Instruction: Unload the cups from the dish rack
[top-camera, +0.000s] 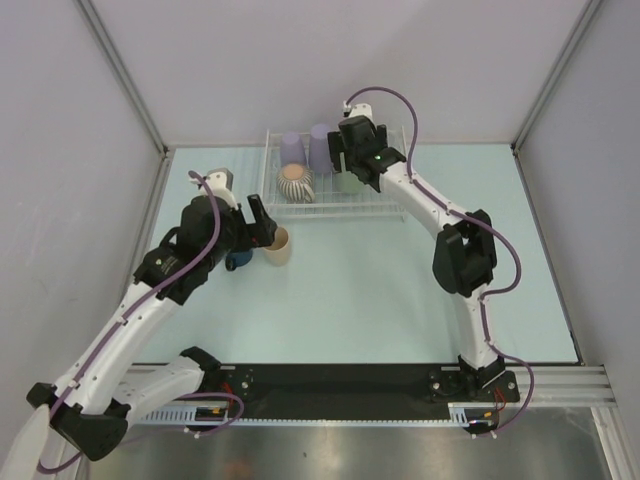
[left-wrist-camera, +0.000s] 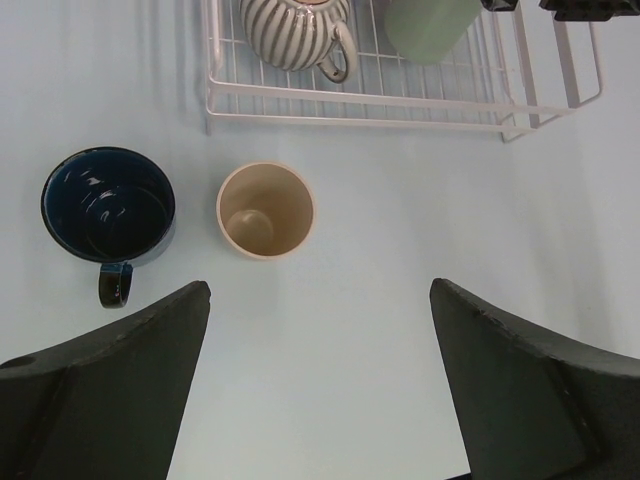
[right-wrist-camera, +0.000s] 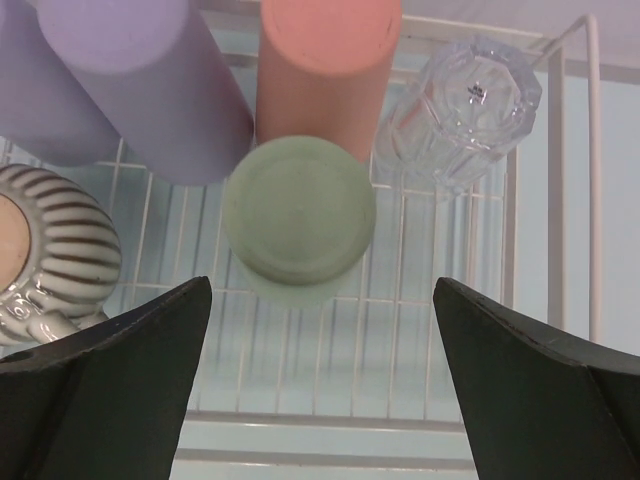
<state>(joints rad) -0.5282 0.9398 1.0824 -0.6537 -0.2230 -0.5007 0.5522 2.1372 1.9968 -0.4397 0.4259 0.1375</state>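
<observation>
Faced pale aqua tabletop (top-camera: 400, 300), grey wall panels (top-camera: 60, 150). Found tan cup (left-wrist-camera: 265, 210), navy mug (left-wrist-camera: 108, 205) just before dish rack (left-wrist-camera: 380, 100). Held left gripper (left-wrist-camera: 320, 290), right gripper (right-wrist-camera: 321, 282) spread, empty.

You see that the left arm (top-camera: 130, 320) and the right arm (top-camera: 473, 325) have white links, black joints and a purple cable (top-camera: 380, 89) along each; the gripper fingers (left-wrist-camera: 110, 390) are dark wedges.

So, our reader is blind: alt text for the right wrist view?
An upside-down pale green cup in the wire dish rack, centred below the open end effector. Behind it: salmon cup, two lavender cups, clear glass; striped mug at left.
</observation>
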